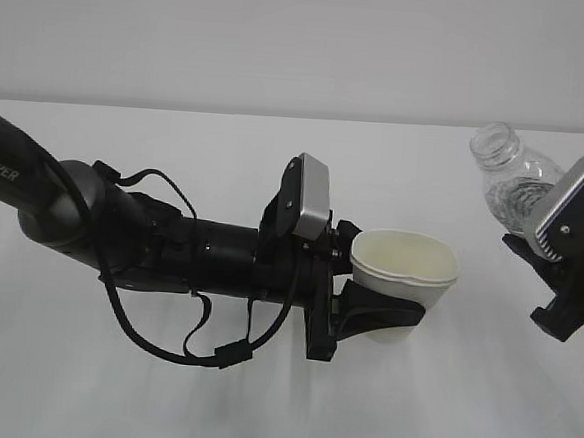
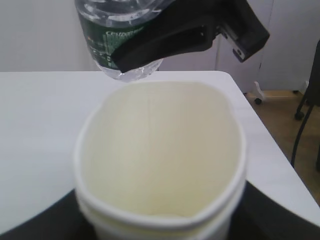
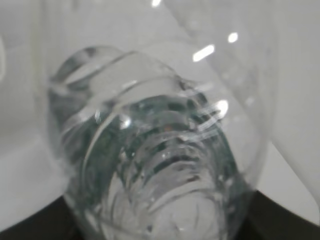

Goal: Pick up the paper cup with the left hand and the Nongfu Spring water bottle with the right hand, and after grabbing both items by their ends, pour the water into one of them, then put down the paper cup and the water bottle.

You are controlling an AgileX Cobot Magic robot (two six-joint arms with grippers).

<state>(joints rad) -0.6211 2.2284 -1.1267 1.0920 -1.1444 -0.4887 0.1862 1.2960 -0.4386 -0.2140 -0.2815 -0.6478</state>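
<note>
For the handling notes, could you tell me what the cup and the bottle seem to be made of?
Cup: apparently paper, matte off-white, with a rolled rim; its mouth is squeezed out of round in the left gripper. Bottle: looks like thin clear plastic, glossy and ribbed, with a dark green printed label, held by the right gripper.

white table [image 1: 258,417], pale wall [image 1: 285,38], wooden floor [image 2: 280,115]

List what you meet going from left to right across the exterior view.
Left arm → its silver-grey wrist camera block → left pincer clamped round the paper cup → capless Nongfu Spring water bottle → right pincer holding that bottle near its base, at the frame's right edge.
</note>
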